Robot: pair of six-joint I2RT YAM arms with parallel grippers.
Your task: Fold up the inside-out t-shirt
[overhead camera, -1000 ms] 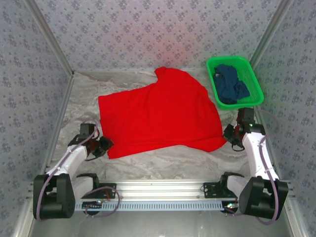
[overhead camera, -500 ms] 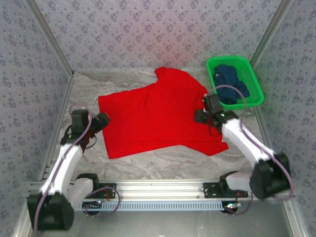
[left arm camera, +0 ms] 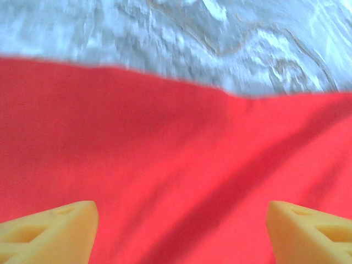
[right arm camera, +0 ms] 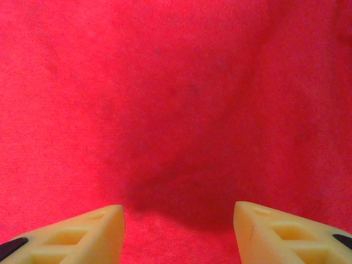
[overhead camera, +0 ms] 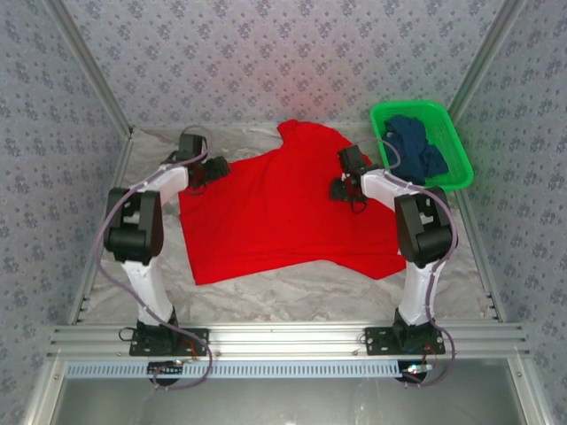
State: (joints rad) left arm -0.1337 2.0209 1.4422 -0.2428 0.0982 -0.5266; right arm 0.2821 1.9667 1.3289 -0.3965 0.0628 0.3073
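Overhead and wrist views of a two-arm folding cell. The inside-out t-shirt, bright red, lies spread flat near the middle of the pale, marbled tabletop. One sleeve points toward the far wall, and the near edge runs roughly parallel to the arm bases. In the top view no print or lettering can be made out on the upper face.

The left arm reaches forward so that the left tool sits at the far-left edge of the shirt. In the left wrist view the left tool has its two yellow fingers spread wide apart, with nothing between them. They are above red cloth just short of the cloth's edge, and bare tabletop lies beyond that edge.

The right arm reaches forward so that the right tool is over the far-right part of the shirt. In the right wrist view the right tool also has its fingers apart and empty, with red cloth below and a soft shadow cast on it. Whether either tool touches the cloth cannot be told.

A green basket stands at the far-right corner of the tabletop, just beside the shirt, and holds a dark blue garment.
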